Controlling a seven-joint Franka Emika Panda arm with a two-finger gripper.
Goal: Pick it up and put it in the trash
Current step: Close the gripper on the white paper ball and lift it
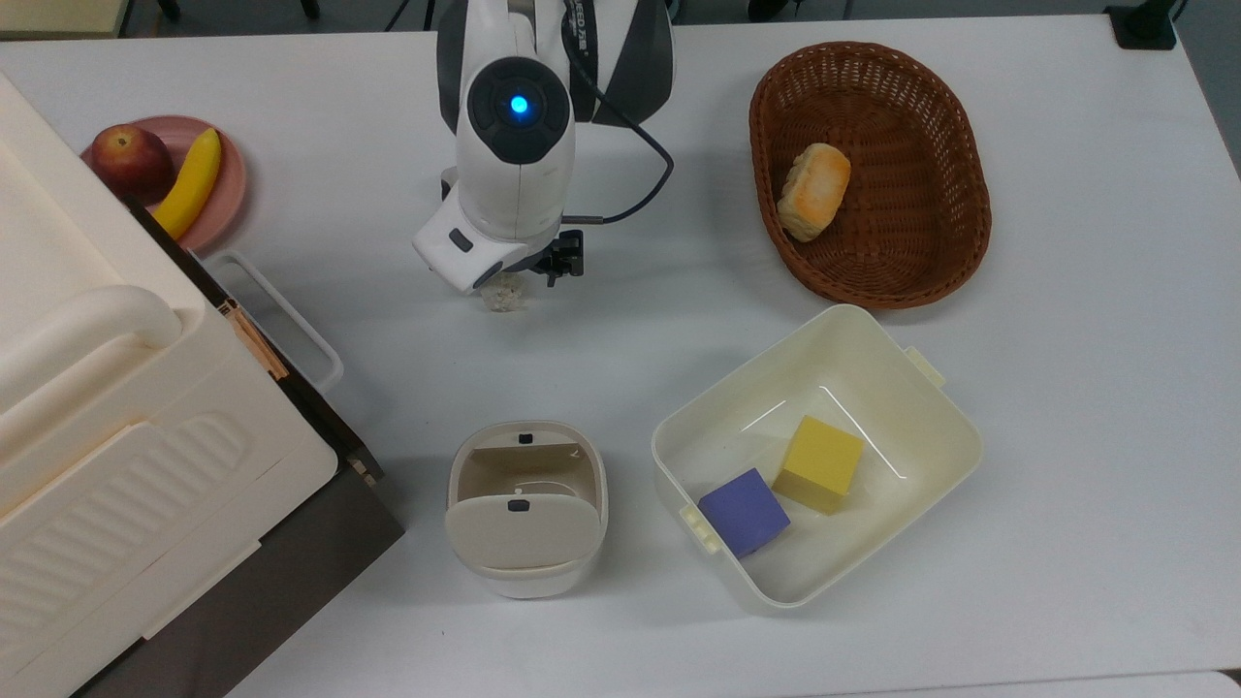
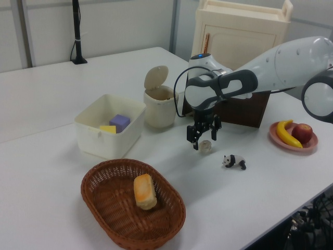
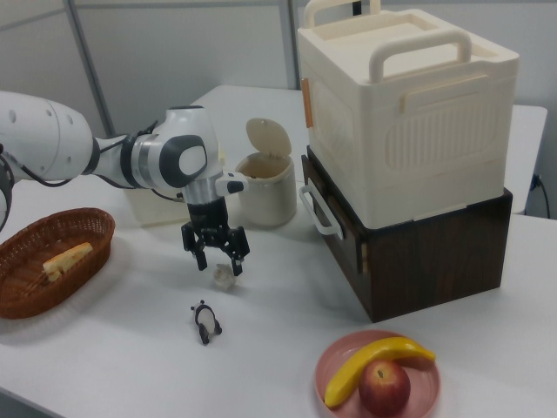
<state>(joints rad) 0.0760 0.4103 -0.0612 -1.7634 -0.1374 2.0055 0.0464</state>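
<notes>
The worktop [image 1: 1066, 388] is smooth, matt white. The wad [image 1: 504, 294] looks like rough, crumpled white paper. The bin [image 1: 526, 567] and the tub [image 1: 931, 417] are smooth cream plastic with a soft sheen. The basket [image 1: 955, 233] is coarse brown wicker, and the bun [image 1: 814, 191] in it has a dull, crusty surface. The arm's shell [image 2: 291, 60] is glossy white plastic; the end effector [image 3: 217, 259] is matt black. The box [image 3: 435, 252] under the cream case looks like dark wood.

White table [image 1: 1066, 407] with scattered objects
</notes>
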